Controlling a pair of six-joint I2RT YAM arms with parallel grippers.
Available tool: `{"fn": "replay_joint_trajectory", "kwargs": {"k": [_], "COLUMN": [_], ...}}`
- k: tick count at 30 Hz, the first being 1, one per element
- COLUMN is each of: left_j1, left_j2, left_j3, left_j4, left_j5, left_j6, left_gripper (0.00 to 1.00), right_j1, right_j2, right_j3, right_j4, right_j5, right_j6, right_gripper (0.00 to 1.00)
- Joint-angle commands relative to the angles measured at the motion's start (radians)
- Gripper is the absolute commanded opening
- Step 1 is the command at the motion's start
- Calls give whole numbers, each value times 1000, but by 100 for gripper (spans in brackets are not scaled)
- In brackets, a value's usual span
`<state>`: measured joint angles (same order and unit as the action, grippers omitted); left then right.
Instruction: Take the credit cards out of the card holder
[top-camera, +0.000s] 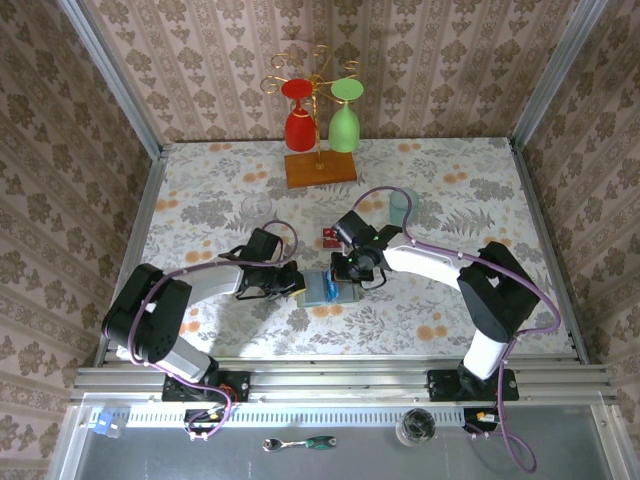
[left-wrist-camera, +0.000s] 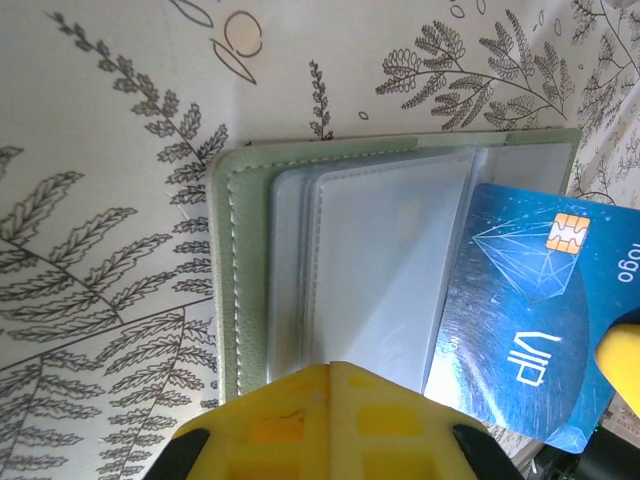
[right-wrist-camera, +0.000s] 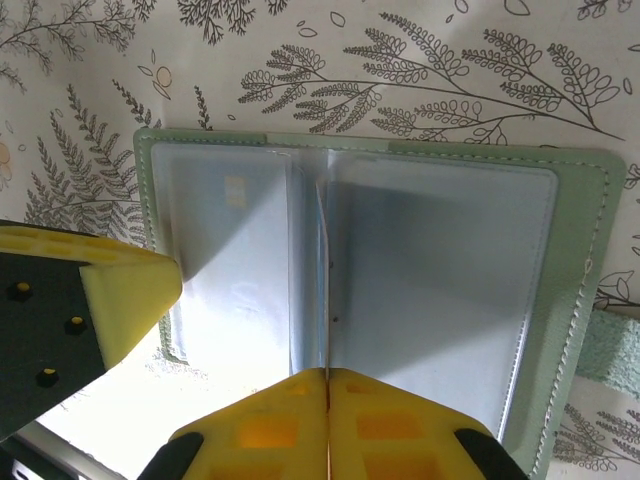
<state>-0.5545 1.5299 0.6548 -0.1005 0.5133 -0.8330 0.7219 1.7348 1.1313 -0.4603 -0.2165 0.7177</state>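
My right gripper (right-wrist-camera: 327, 374) pinches the glossy blue card (left-wrist-camera: 525, 320). My left gripper (left-wrist-camera: 332, 371) is closed empty over the clear plastic sleeves (left-wrist-camera: 380, 270) of the stitched sage-green card holder (left-wrist-camera: 236, 290).

Left arm (top-camera: 195, 290) and right arm (top-camera: 445, 262) match: black joint housings, white links, a purple cable (top-camera: 380, 190) looping off each; left gripper (left-wrist-camera: 335, 372) and right gripper (right-wrist-camera: 328, 375) have yellow fingers (right-wrist-camera: 270, 430) moulded with square recesses, on black mounts (right-wrist-camera: 30, 345) with small screws (right-wrist-camera: 45, 375).
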Motion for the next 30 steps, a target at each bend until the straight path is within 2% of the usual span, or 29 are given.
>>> {"fn": "replay_joint_trajectory", "kwargs": {"k": [1, 16, 30], "left_j1": [6, 7, 11], "left_j2": [8, 21, 22], "left_j3": [-12, -13, 0], "left_j4": [13, 22, 28], "left_j5": [19, 27, 38], "left_j6": [14, 16, 20], "left_gripper": [0, 0, 0], "right_j1": [10, 17, 17], "right_j2": [22, 55, 19], "right_j3": [30, 36, 40], "right_j4": [-54, -11, -38], "right_j5": [45, 26, 56], "right_j6": [11, 48, 52], "right_gripper": [11, 12, 5]}}
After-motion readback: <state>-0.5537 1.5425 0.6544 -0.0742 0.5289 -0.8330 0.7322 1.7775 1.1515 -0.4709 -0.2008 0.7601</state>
